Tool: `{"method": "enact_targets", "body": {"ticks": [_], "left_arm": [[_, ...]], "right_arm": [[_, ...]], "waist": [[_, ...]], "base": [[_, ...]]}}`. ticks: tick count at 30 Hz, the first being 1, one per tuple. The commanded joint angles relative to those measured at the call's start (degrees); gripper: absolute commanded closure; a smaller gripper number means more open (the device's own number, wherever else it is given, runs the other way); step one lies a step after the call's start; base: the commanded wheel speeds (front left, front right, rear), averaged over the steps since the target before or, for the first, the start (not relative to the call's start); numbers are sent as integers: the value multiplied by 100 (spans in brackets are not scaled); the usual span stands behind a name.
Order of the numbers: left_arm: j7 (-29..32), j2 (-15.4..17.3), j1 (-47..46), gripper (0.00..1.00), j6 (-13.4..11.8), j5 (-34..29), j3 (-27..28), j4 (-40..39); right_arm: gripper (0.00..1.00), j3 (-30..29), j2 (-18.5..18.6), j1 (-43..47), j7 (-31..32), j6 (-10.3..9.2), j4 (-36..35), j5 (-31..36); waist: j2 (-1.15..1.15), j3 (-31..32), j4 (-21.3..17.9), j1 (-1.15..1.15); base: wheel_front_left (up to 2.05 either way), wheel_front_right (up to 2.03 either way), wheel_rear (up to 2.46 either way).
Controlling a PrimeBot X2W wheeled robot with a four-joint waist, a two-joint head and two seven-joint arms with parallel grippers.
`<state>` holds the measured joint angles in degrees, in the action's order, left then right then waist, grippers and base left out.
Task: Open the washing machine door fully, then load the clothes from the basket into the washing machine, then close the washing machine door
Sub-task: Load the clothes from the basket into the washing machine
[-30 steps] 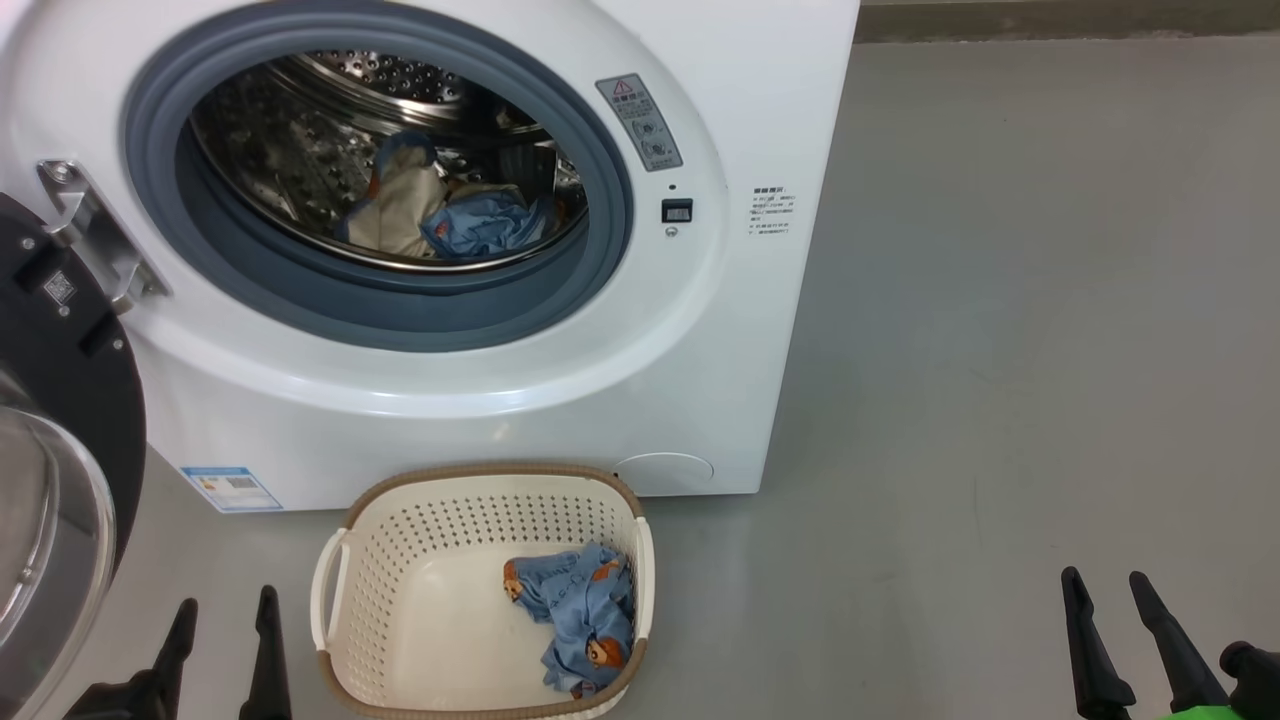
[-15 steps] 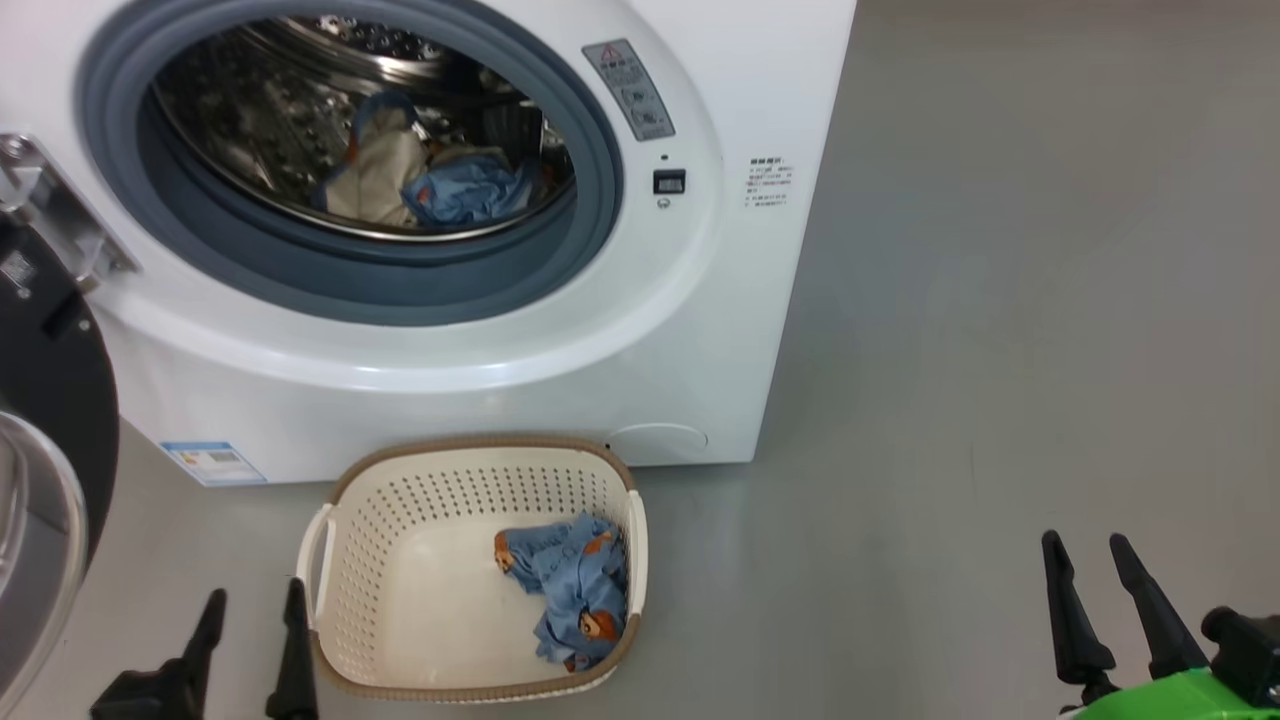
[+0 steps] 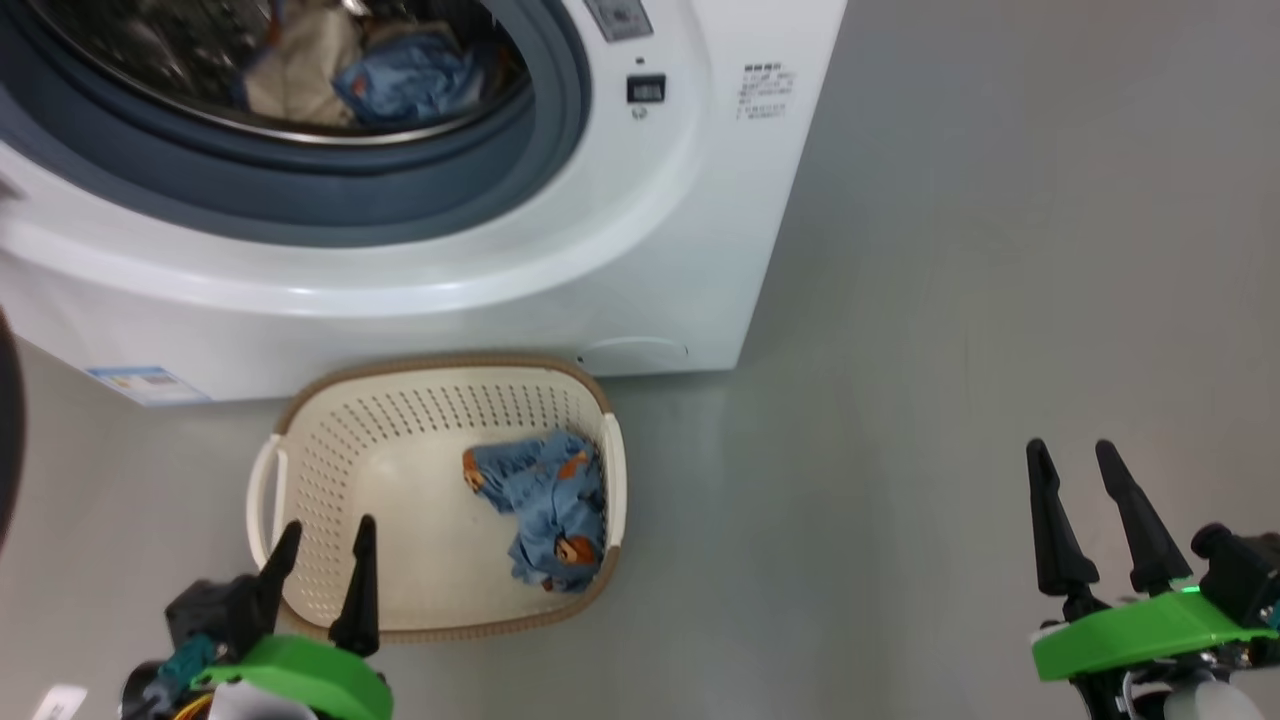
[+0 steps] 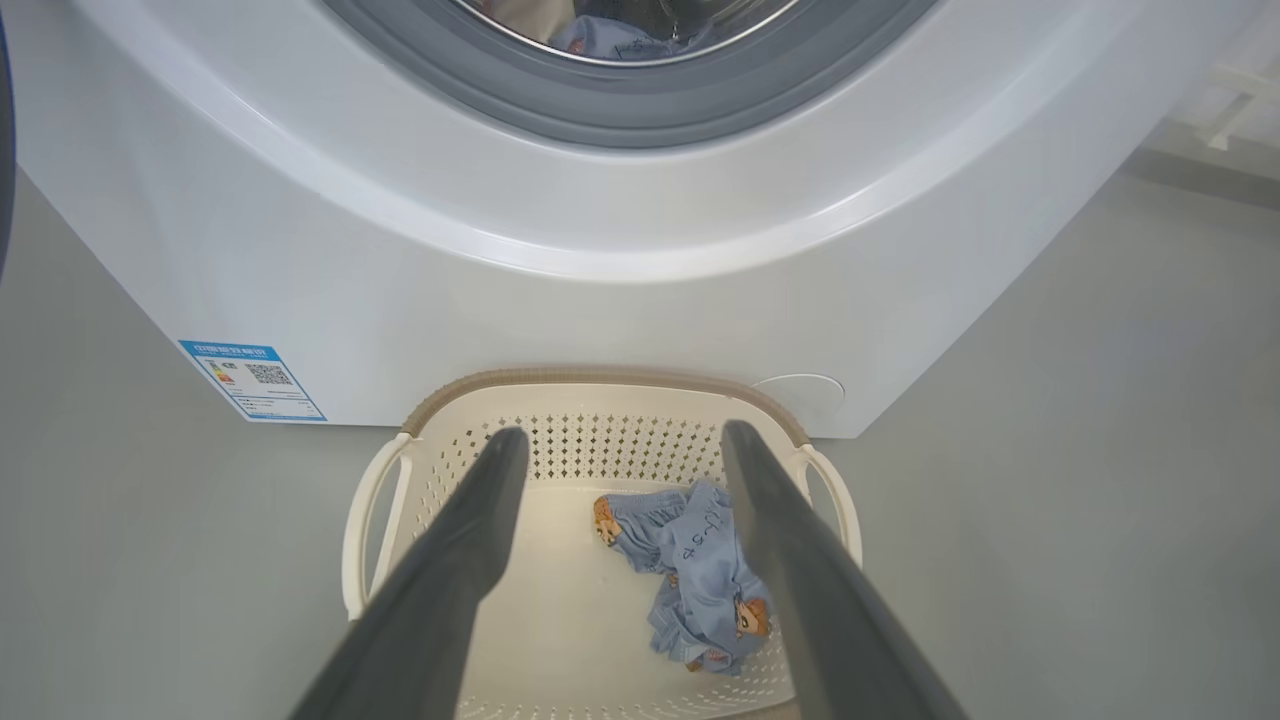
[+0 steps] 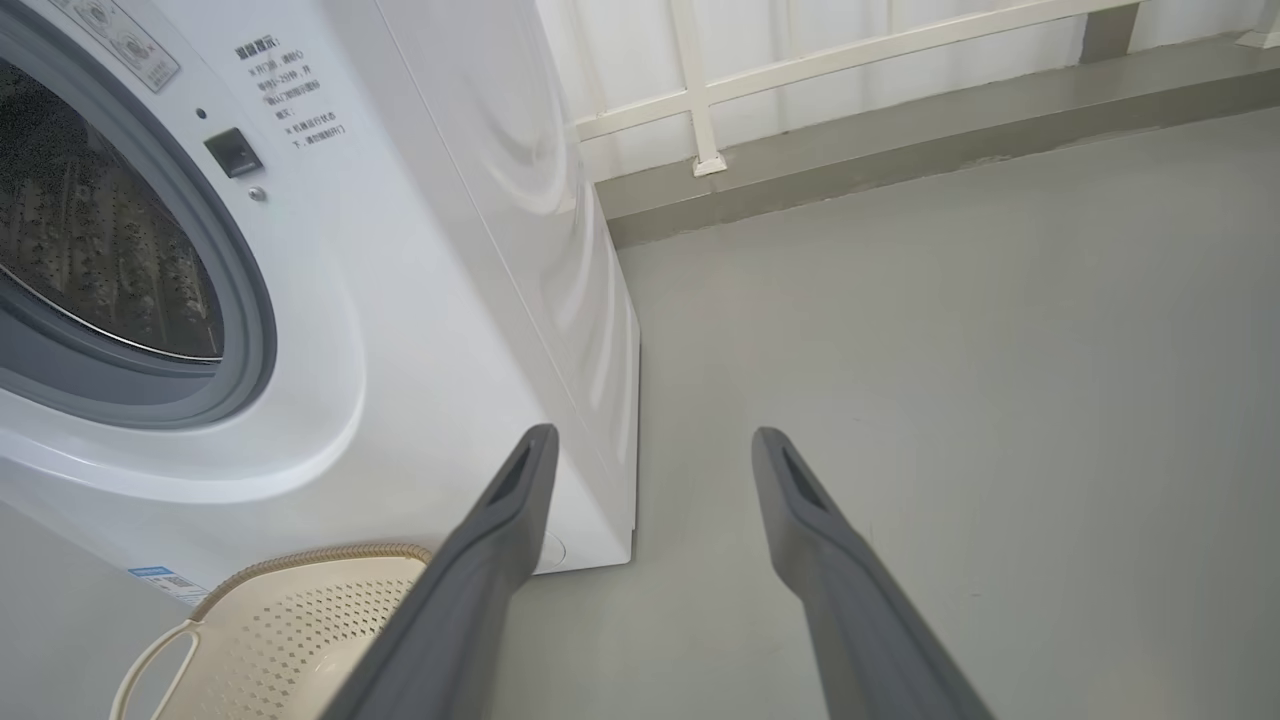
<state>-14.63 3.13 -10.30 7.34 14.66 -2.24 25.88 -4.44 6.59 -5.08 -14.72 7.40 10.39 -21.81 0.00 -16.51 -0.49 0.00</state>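
Head view places the work in the loading step. The washing machine [image 3: 640, 250] stands open. A dark sliver of the washing machine door [image 3: 6, 440] shows at the far left edge, swung well away from the opening. Some blue and beige clothes [image 3: 400, 75] already lie in the drum [image 3: 130, 60]. One light-blue garment [image 3: 540, 505] printed with bears is left in the basket [image 3: 440, 362], bunched against its right wall. The basket sits on the floor [image 3: 950, 300] just in front of the machine's base.

The left hand [image 3: 329, 523] hovers over the near rim of the basket, its two dark fingers spread apart, gripping nothing and pointing toward the machine. In the left wrist view the garment lies beyond and between the two fingers, closer to the right one. The hand looks lined up on the basket but slightly left of the cloth. The right hand [image 3: 1069, 446] hangs well to the right over bare floor, fingers likewise spread and empty, well apart from basket and machine.

The next move probably falls to the left hand:
- drop into the basket and shift a little right
- pinch the thick middle of the bunch, not an edge
- lift clear of the brown rim
- carry the cloth up over the grey gasket [image 3: 400, 200] into the drum

The cloth is limp, so a loose end may drag on the rim or the gasket. The perforated wall lies close to the garment, so the fingers need care there. Closing the door comes after that.
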Motion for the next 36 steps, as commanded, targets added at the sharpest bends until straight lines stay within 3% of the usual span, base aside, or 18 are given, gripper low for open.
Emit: {"method": "enact_targets", "body": {"ticks": [1,18,29,36], "left_arm": [[-37,125,-201,0,14,55,117,-10],[-37,671,-1924,0,14,922,-1241,1592],[-37,1096,-3107,0,14,1853,-2720,2545],[123,1353,-3645,0,14,2777,-3761,2940]], "right_arm": [[0,150,18,-128,-28,9,-148,22],[0,377,-240,-1022,-28,9,-251,-4],[0,603,-354,-1469,-28,9,-312,-51],[0,824,-368,-1676,-28,9,-373,-117]], "waist": [[0,-358,-133,0],[0,-1893,-614,0],[0,-2731,-893,0],[0,-3094,-1065,0]], "base": [[0,0,0],[0,0,0],[0,0,0],[0,0,0]]}}
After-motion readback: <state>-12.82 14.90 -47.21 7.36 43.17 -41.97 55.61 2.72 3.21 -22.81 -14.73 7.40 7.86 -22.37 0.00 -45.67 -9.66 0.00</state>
